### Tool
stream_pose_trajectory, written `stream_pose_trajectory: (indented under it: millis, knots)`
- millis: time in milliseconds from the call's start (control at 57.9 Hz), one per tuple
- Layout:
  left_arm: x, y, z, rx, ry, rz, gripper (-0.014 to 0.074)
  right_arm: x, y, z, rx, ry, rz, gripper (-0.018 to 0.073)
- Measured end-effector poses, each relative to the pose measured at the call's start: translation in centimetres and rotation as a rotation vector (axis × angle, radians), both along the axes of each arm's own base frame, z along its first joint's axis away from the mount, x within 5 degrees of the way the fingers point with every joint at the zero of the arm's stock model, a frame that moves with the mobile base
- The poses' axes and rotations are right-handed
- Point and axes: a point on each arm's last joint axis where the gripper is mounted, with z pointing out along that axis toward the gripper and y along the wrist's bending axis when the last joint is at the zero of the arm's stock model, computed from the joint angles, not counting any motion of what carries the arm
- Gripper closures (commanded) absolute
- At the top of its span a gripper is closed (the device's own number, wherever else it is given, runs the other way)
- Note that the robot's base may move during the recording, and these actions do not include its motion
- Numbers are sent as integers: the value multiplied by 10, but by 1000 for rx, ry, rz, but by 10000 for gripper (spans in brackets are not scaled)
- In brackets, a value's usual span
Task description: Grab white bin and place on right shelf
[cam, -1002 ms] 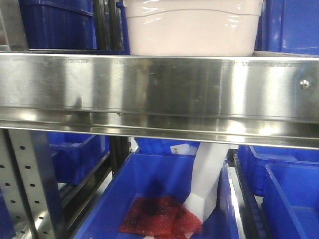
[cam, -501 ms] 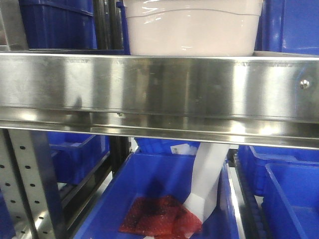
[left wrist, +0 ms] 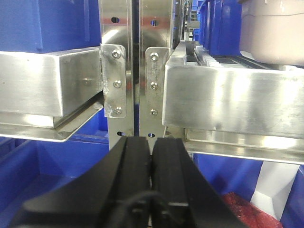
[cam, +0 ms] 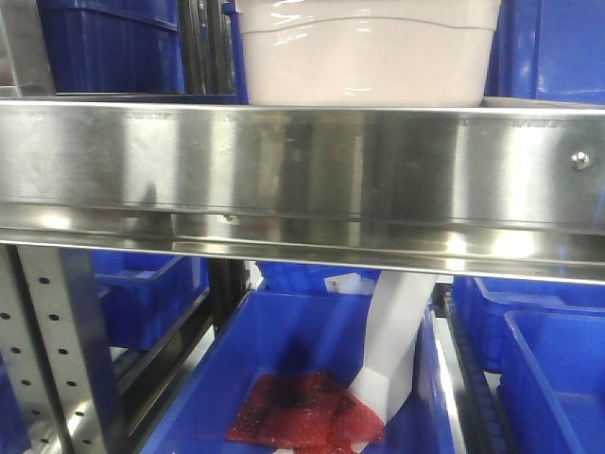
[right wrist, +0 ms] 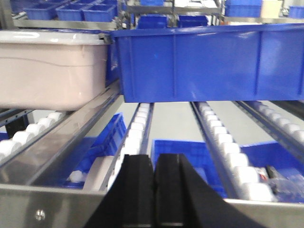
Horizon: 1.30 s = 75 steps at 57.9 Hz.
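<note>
The white bin (cam: 367, 57) sits upright at my twelve o'clock, an off-white, faintly pink tub with a curved ridge along its side and a glossy surface (right wrist: 47, 38). It rests on the right shelf (cam: 302, 175), just behind that tier's broad polished steel front rail, whose screw (cam: 579, 160) shows toward three o'clock.

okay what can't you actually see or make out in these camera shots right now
- White bin: front view, its top is cut off by the upper edge and its base sits behind the shelf rail. No view shows a whole lid.
- Left wrist view: only a corner of the bin shows, cut by the right edge.
- Red mesh item in the lower blue crate: too blurred to identify, and cut by the bottom edge.
- Left tool and right tool: both are out of the front view.
</note>
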Motion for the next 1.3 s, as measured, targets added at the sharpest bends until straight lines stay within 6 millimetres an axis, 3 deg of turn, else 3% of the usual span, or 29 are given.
stream_pose_trajectory:
  millis: [346, 1296]
  knots:
    - [0, 0, 0, 0, -1, 0, 715, 7, 0, -58, 6, 10, 33, 484]
    - [0, 0, 0, 0, -1, 0, 715, 7, 0, -54, 52, -57, 30, 484]
